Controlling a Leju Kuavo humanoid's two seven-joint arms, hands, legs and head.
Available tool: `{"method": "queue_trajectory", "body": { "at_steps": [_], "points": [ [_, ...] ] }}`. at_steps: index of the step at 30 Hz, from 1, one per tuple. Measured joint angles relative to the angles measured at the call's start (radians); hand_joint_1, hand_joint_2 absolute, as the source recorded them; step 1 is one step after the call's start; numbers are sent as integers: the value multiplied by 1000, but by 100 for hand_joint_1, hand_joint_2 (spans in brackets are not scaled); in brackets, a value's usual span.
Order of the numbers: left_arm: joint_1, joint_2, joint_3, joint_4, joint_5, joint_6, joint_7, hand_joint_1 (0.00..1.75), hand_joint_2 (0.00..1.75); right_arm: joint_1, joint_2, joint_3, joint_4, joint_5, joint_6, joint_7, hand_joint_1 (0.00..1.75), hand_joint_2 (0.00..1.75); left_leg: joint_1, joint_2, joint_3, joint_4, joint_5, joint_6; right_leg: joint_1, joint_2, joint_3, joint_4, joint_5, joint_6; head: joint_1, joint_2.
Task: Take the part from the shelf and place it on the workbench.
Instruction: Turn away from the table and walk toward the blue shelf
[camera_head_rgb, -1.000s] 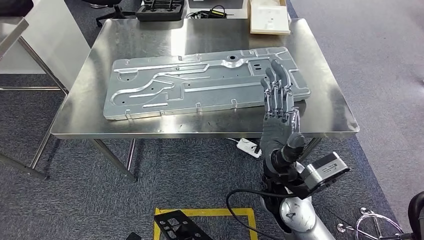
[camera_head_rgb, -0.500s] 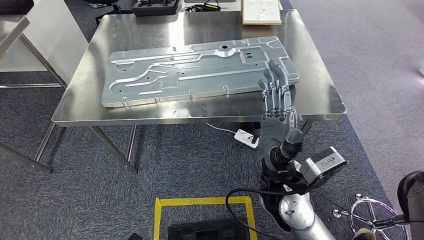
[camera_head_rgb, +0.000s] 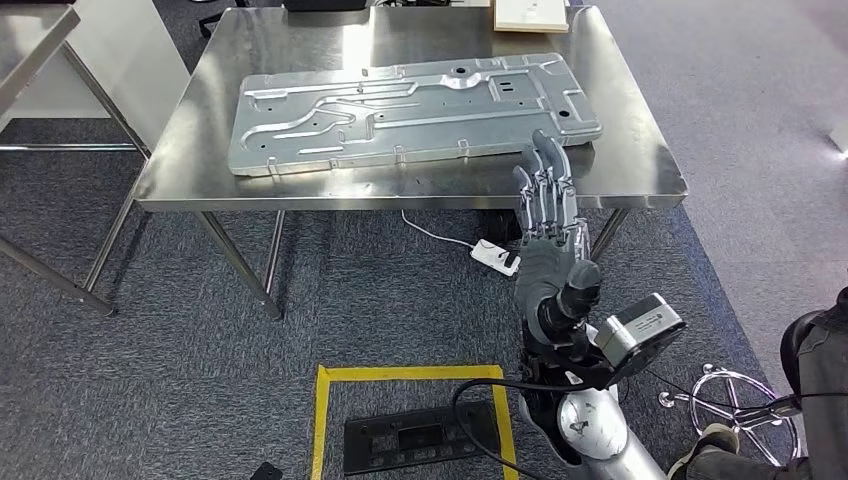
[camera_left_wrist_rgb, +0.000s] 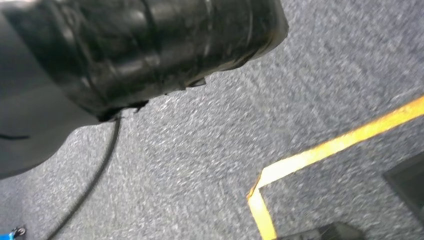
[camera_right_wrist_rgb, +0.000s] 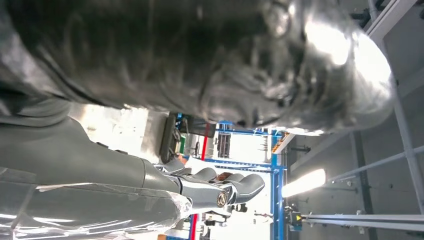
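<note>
The part, a long flat grey stamped metal panel (camera_head_rgb: 410, 115), lies across the steel workbench (camera_head_rgb: 620, 170) in the head view. My right hand (camera_head_rgb: 548, 235) is raised in front of the bench's near right edge. Its fingers (camera_head_rgb: 543, 180) are straight and apart, holding nothing, and their tips overlap the panel's near edge close to its right end. In the right wrist view the same hand (camera_right_wrist_rgb: 125, 185) appears close up, its fingers (camera_right_wrist_rgb: 235, 185) stretched out with nothing in them.
A white power strip (camera_head_rgb: 497, 257) with its cable lies on the grey carpet under the bench. A yellow floor marking (camera_head_rgb: 410, 373) frames a black plate near my feet. A white cabinet (camera_head_rgb: 120, 45) stands at the left, a beige box (camera_head_rgb: 530, 14) at the bench's far edge.
The whole view has shifted: the bench and panel now sit higher and farther off in the frame. My right hand stays raised with straight fingers, now only just overlapping the panel and at the bench's near edge.
</note>
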Motion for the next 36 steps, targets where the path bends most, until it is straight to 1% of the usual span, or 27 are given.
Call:
{"method": "queue_trajectory", "body": {
  "at_steps": [2,4,5,6,7,9,10,11,12,13,14,16,17,19,20,21,24,25,26,27,28,29,30,32,33,34,36],
  "points": [
    [1,0,0,0,0,-1,0,0,0,0,0,0,0,-1,-1,0,0,0,-1,0,-13,5,17,-13,6,2,48,-86,-33,-4,0,0],
    [2,0,0,0,1,-1,1,0,0,2,0,0,1,-1,-2,0,0,0,1,-1,-18,3,34,-25,8,1,40,-95,-22,-14,3,0],
    [3,0,0,0,1,-2,1,0,0,1,0,0,1,-2,-2,0,0,0,3,-3,-25,9,24,-30,6,-1,31,-97,-11,-22,5,0],
    [4,0,1,0,1,-2,1,0,0,2,0,0,2,-2,-2,0,0,0,5,-4,-36,32,-8,-35,4,-2,19,-99,2,-31,3,0],
    [4,0,1,0,1,-2,1,0,0,2,0,0,2,-2,-2,0,0,0,7,-5,-49,71,-56,-40,4,-4,5,-100,16,-39,1,0],
    [4,-1,1,0,0,-2,1,0,0,3,0,0,3,-3,-6,0,0,0,8,-5,-72,192,-156,-47,8,-4,-29,-98,44,-47,-3,0],
    [4,-1,1,0,0,-2,1,0,0,6,0,0,4,-3,-11,1,0,0,9,-5,-75,246,-175,-49,11,-4,-47,-96,58,-48,-3,0],
    [4,-1,1,0,0,-2,2,0,0,9,0,0,5,-2,-19,2,0,0,9,-5,-67,280,-168,-50,13,-4,-67,-94,72,-48,-3,0],
    [3,-1,1,0,0,-2,2,0,0,13,0,0,7,1,-28,5,0,0,9,-5,-45,282,-142,-48,16,-4,-88,-92,85,-48,-3,0],
    [3,-1,1,0,0,-2,3,0,0,18,-2,0,9,5,-39,9,0,0,9,-5,-6,253,-114,-45,18,-4,-108,-90,99,-47,-3,0],
    [2,-1,1,0,0,-2,5,0,0,25,-3,0,11,12,-50,14,0,0,8,-6,49,193,-107,-39,19,-3,-125,-87,113,-46,-3,0],
    [-3,0,1,0,1,-2,9,0,0,40,-10,-1,20,27,-71,24,0,0,2,-7,159,41,-142,-24,21,-4,-145,-88,137,-38,-2,0],
    [-5,0,2,0,1,-2,11,0,0,50,-14,-3,29,32,-80,29,0,0,-3,-7,190,-11,-162,-16,20,-5,-147,-91,149,-33,-3,0],
    [-6,0,5,0,7,-2,15,0,0,73,-23,-9,61,29,-95,37,0,0,-9,-7,193,-40,-152,1,15,-7,-148,-100,170,-21,-7,0],
    [-6,0,6,0,12,-3,16,0,0,87,-29,-14,87,13,-98,34,0,0,-8,-4,187,-46,-138,8,13,-6,-152,-98,162,-15,-9,0],
    [-6,0,7,0,18,-4,17,0,0,102,-34,-21,121,-12,-99,26,0,0,-6,-2,176,-49,-122,17,12,-4,-159,-82,133,-10,-8,0],
    [-5,0,10,0,32,-8,22,0,0,143,-47,-48,280,-97,-89,-30,0,0,-4,1,129,-53,-76,34,5,-2,-195,65,-28,3,-1,0],
    [-4,0,11,0,34,-9,24,0,0,152,-50,-56,345,-121,-80,-62,0,0,-4,0,109,-52,-60,34,1,-2,-201,124,-53,7,-1,0],
    [-3,0,12,0,35,-9,26,0,0,158,-52,-63,409,-144,-69,-93,0,0,-4,0,86,-50,-44,32,-2,-2,-197,168,-50,12,-1,0],
    [-2,0,13,0,35,-10,29,0,0,163,-54,-70,473,-165,-59,-114,0,0,-3,0,61,-48,-28,28,-6,-2,-180,185,-23,16,-1,0],
    [-1,0,14,0,35,-11,33,0,0,164,-55,-76,540,-184,-51,-123,0,0,-1,0,36,-43,-13,24,-10,-2,-146,172,9,20,-1,0],
    [0,-1,14,0,34,-12,38,0,0,165,-55,-80,605,-198,-46,-122,0,0,1,0,14,-35,-2,18,-13,-2,-94,126,26,23,-1,0],
    [1,-1,14,0,34,-12,44,0,0,164,-54,-82,674,-208,-40,-120,0,0,2,-1,-6,-25,6,11,-14,-3,-30,52,17,25,0,0],
    [2,-3,14,0,32,-9,54,0,0,163,-49,-83,818,-217,-29,-118,0,0,3,-1,-28,-4,18,-3,-11,-3,65,-78,-41,16,0,0],
    [2,-4,14,0,31,-8,59,0,0,167,-46,-83,891,-218,-19,-110,0,0,4,-1,-31,-1,24,-10,-6,-4,85,-112,-61,9,1,0],
    [3,-5,14,0,29,-7,65,0,0,174,-42,-82,963,-217,-5,-91,0,0,6,-1,-32,-1,32,-18,-4,-5,86,-119,-63,-3,1,0],
    [6,-7,14,0,27,-7,79,0,0,196,-35,-78,1095,-215,29,-34,0,0,12,-2,-40,16,10,-30,-3,-10,77,-119,-47,-21,0,0]
  ]
}}
